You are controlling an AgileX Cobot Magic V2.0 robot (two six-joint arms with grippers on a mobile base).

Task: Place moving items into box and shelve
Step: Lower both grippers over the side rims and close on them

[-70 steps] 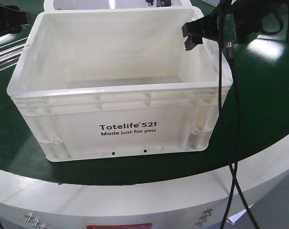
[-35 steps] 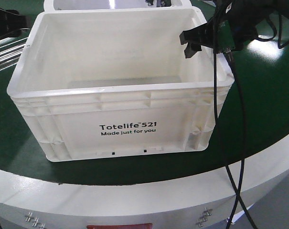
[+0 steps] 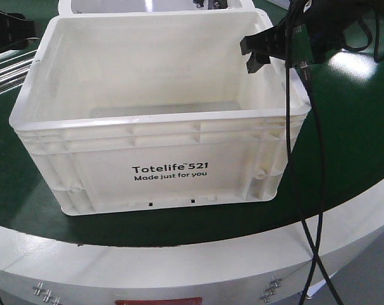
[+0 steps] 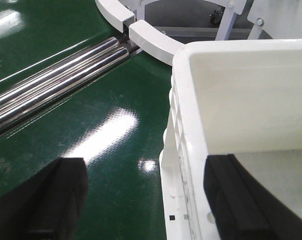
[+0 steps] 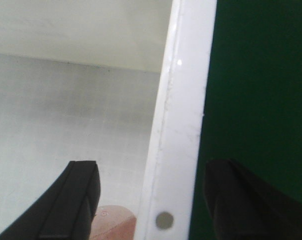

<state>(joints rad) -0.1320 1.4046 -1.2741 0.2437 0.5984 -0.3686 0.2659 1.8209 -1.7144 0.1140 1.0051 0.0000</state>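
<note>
The white box [image 3: 160,136], printed "Totelife 521", stands on the green table. My right gripper [image 3: 256,58] hovers over its right rim, open. In the right wrist view the gripper [image 5: 160,200] straddles that rim [image 5: 178,130], one finger inside the box and one outside over the green surface. One moving item, a pink-brown rounded piece [image 5: 116,225], peeks out on the box floor beside the inner finger. My left gripper [image 4: 151,200] is open and straddles the box's left wall [image 4: 183,150], apart from it on both sides. From the front the box's floor is mostly hidden.
Steel rollers [image 4: 56,85] run across the green table left of the box. A white curved rail [image 4: 153,42] lies behind. Another white crate rim [image 3: 103,5] sits beyond the box. Black cables [image 3: 306,190] hang down at the right, over the table's white front edge [image 3: 179,260].
My right gripper has dipped slightly toward the box's right rim, and more of its arm has come into view. The box has not moved.
</note>
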